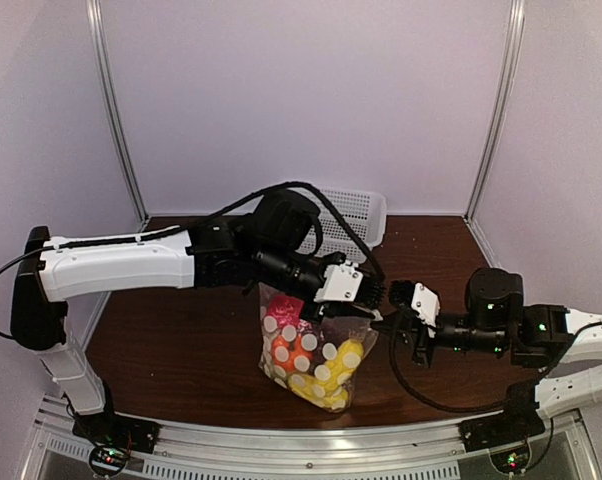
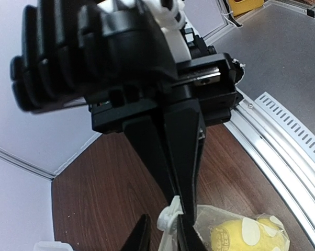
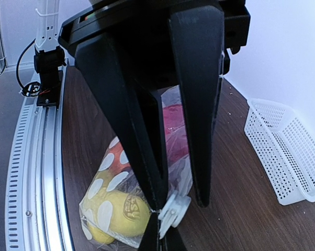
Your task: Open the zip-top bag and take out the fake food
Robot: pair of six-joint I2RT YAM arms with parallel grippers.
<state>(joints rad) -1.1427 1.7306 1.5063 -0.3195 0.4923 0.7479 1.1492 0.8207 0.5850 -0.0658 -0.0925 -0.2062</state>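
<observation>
Nearest, in front of the zip-top bag [image 1: 319, 345]: the metal rail [image 1: 281, 437] along the edge of the table [image 1: 171, 340]. The bag stands upright on the table, bottom resting, top edge raised. The fake food [image 1: 326, 385] sits inside the bag: yellow pieces low, an orange piece [image 1: 284, 352] on the bag's left side, a red piece [image 3: 173, 123] near the top. At the bag's top right corner the right gripper [image 2: 184, 220] is closed on the white tab [image 3: 174, 209] of the bag's edge. The left gripper [image 3: 179, 203] reaches over the bag from its left. Its jaws stand slightly apart astride the same top edge; whether they pinch the film cannot be told. Behind the bag, well apart: a white lattice basket [image 1: 356, 212] at the table's far edge.
</observation>
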